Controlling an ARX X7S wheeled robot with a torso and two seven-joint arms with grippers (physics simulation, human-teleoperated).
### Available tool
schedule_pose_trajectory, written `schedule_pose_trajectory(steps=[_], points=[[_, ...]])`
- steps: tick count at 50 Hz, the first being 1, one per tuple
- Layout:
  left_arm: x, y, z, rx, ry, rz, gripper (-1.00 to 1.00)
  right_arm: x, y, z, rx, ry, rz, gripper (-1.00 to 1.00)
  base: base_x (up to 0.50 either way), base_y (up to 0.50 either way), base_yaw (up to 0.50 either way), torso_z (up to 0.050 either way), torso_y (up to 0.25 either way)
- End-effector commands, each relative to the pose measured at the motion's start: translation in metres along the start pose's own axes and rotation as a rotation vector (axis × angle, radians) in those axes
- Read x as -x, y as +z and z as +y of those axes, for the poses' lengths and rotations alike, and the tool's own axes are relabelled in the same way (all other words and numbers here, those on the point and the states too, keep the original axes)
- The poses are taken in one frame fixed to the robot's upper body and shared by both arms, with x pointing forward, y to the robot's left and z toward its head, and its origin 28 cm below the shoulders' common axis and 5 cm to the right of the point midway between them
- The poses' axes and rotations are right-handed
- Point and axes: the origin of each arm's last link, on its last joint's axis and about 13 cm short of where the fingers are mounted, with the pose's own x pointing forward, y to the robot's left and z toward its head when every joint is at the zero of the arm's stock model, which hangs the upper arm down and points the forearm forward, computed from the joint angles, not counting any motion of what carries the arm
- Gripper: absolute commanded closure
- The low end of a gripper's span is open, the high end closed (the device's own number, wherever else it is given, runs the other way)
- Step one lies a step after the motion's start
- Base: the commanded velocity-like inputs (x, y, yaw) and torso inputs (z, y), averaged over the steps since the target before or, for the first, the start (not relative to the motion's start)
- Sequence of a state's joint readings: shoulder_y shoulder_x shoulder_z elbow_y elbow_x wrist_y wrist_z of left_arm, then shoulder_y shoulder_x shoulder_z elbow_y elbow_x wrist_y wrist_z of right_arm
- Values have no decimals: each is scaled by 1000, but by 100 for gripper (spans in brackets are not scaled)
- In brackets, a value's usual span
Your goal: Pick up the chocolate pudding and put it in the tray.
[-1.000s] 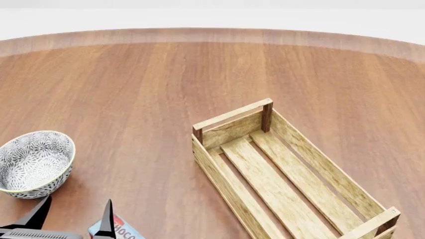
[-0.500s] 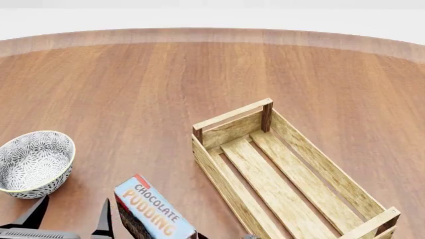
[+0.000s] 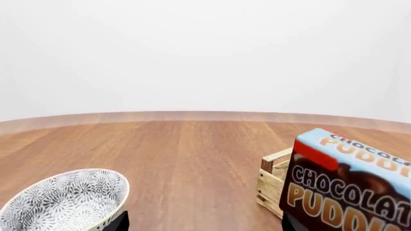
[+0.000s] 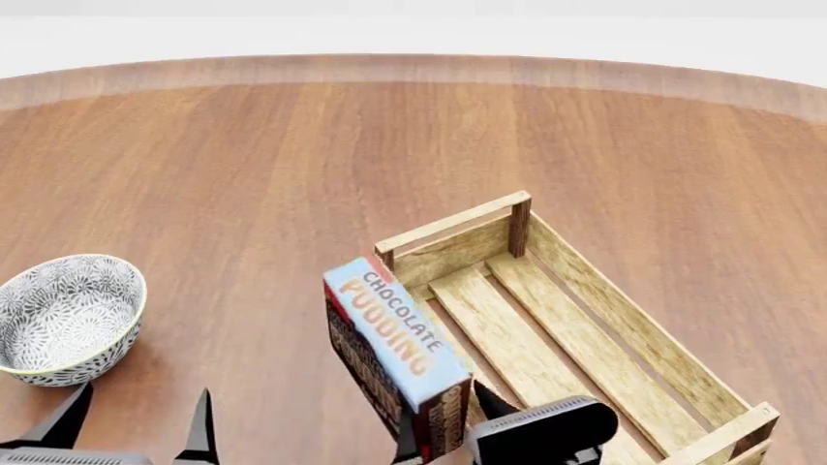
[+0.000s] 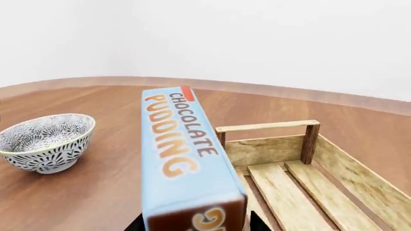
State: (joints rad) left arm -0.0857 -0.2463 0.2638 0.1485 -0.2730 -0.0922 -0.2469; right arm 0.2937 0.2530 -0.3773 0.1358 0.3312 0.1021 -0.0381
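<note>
The chocolate pudding (image 4: 394, 347) is lifted off the surface (image 4: 259, 174), tilted, its light-blue lettered face turned upward and its dark brown side toward the bowl. It is held from below by the right gripper (image 4: 446, 441), whose dark fingers (image 4: 491, 399) clamp its lower end; the black body of that gripper sits at the near edge of the head view, just under the box. In the right wrist view the box (image 5: 186, 163) fills the middle, rising away from the camera.

The box hangs over the tray's near-left long wall, just short of the slatted floor. The tray (image 4: 568, 329) lies on the surface running diagonally, its far end with a bar handle between dark posts.

On the side of the box away from the tray, well apart, stands the grey-white patterned bowl (image 4: 65, 320). The left gripper (image 4: 136, 421) hovers just near the bowl, its two fingers (image 4: 203, 423) pointing away from the robot, spread apart and holding nothing.
</note>
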Motion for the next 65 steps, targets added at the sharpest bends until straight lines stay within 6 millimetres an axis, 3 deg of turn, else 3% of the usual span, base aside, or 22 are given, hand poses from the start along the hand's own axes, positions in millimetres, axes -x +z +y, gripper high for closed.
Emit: schedule_pose_trajectory(steps=[1,24,65], points=[[1,-1,1,1,2,3,-100,-5,9,-19,21,-82,-22,100,0,0,0,0,0],[-2,0,1,-3,3,4,-100,-9,15,-48,7,-211,-36,100,0,0,0,0,0],[-3,-3,-1,-3,-2,11,-100,-22,-18,-81,20,-404,45,100,0,0,0,0,0]])
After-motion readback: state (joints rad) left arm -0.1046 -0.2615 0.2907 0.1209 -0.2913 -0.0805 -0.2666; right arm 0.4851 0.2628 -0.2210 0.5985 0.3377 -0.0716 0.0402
